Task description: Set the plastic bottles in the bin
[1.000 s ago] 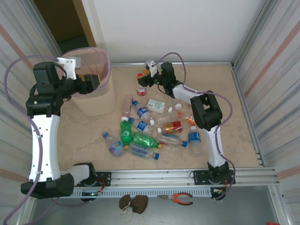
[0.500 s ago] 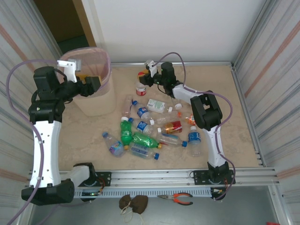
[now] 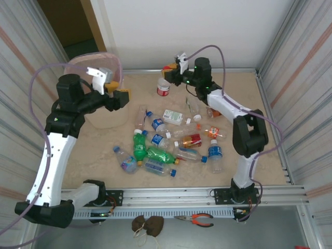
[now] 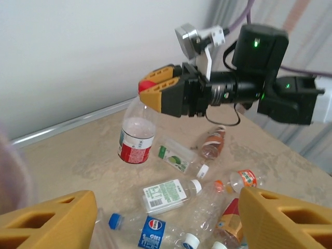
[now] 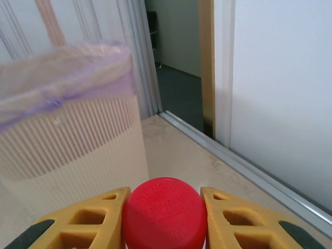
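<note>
Top external shows my right gripper [image 3: 170, 68] clamped on the red cap [image 5: 165, 210] of a clear, red-labelled plastic bottle [image 3: 163, 88], lifted near the far wall. My left gripper [image 3: 122, 96] hangs spread, empty, beside the pale pink tapered bin [image 3: 104, 118]. Many other bottles [image 3: 155, 154] lie loose on the table, so I judge most of the work remains.

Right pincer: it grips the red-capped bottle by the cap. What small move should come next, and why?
Probably raise and carry the red-capped bottle toward the bin. The right pincer is shut on its cap, the bottle seems to hang clear of the table, and the bin stands to its left, rim apparently higher.
</note>
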Controlling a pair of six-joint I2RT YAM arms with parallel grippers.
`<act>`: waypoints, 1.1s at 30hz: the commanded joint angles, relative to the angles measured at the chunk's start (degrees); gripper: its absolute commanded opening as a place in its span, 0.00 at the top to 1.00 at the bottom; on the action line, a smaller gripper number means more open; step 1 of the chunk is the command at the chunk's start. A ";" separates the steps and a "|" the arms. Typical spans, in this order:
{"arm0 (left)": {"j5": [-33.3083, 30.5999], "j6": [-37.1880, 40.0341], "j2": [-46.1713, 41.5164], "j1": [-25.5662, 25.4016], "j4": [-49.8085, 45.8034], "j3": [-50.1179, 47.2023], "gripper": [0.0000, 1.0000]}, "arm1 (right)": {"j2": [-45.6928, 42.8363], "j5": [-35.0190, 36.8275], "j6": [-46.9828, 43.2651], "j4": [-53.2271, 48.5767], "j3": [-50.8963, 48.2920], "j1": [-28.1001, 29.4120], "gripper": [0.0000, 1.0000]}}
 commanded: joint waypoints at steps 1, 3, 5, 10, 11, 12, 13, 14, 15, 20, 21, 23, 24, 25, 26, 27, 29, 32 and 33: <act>0.26 4.47 2.25 -4.10 3.16 1.06 0.27 | -8.20 -5.37 3.67 -5.75 -3.35 -1.01 0.77; 0.97 6.18 3.45 -7.15 3.19 1.82 0.27 | -12.22 -7.86 3.72 -8.10 -5.43 -1.72 0.78; 1.90 7.89 4.66 -9.95 3.44 2.23 0.26 | -16.87 -10.43 3.58 -10.87 -7.58 -2.29 0.78; 4.34 10.43 6.53 -15.79 5.01 1.80 0.24 | -26.53 -15.81 2.24 -18.26 -10.59 -2.50 0.79; 5.02 10.88 6.83 -16.84 5.51 1.55 0.23 | -28.40 -16.82 2.12 -19.44 -10.95 -2.38 0.79; 5.57 11.09 7.06 -17.65 6.10 1.28 0.23 | -29.82 -17.50 2.23 -20.40 -11.23 -2.32 0.79; 6.11 11.23 7.27 -18.50 6.87 0.93 0.22 | -31.46 -18.22 2.30 -21.49 -11.35 -2.14 0.80; 6.92 11.33 7.52 -19.28 7.59 0.61 0.22 | -32.91 -18.62 2.37 -22.64 -11.47 -1.85 0.80; 7.87 11.59 7.62 -20.03 8.14 0.46 0.21 | -33.99 -18.90 2.33 -23.61 -11.42 -1.57 0.80; 10.36 13.48 8.33 -24.58 9.80 -0.06 0.18 | -39.64 -20.07 2.29 -26.66 -11.08 0.38 0.80; 10.70 13.74 8.60 -25.22 9.94 -0.14 0.18 | -40.41 -20.22 2.51 -26.77 -10.77 0.87 0.80; 10.80 14.53 9.20 -26.48 10.16 -0.24 0.18 | -41.41 -20.63 3.17 -26.81 -10.21 1.59 0.80; 10.90 14.96 9.52 -27.14 10.08 -0.23 0.19 | -41.93 -20.74 3.46 -26.76 -9.91 1.95 0.80; 11.06 15.30 9.85 -27.68 9.99 -0.17 0.19 | -42.42 -20.77 3.74 -26.73 -9.55 2.26 0.80; 11.01 15.47 10.23 -28.07 9.90 -0.11 0.20 | -42.81 -20.67 3.79 -26.62 -9.32 2.60 0.80; 11.09 15.55 10.52 -28.27 9.95 -0.06 0.21 | -43.13 -20.52 3.86 -26.64 -9.05 2.87 0.80; 11.11 15.54 11.09 -28.63 9.97 -0.07 0.23 | -43.71 -20.18 3.89 -26.68 -8.42 3.41 0.80; 12.16 15.83 11.85 -29.14 9.82 0.08 0.25 | -44.00 -19.39 3.86 -26.88 -7.63 4.02 0.80; 12.82 16.12 12.02 -29.27 9.59 0.09 0.27 | -44.12 -18.90 3.73 -26.97 -7.35 4.21 0.80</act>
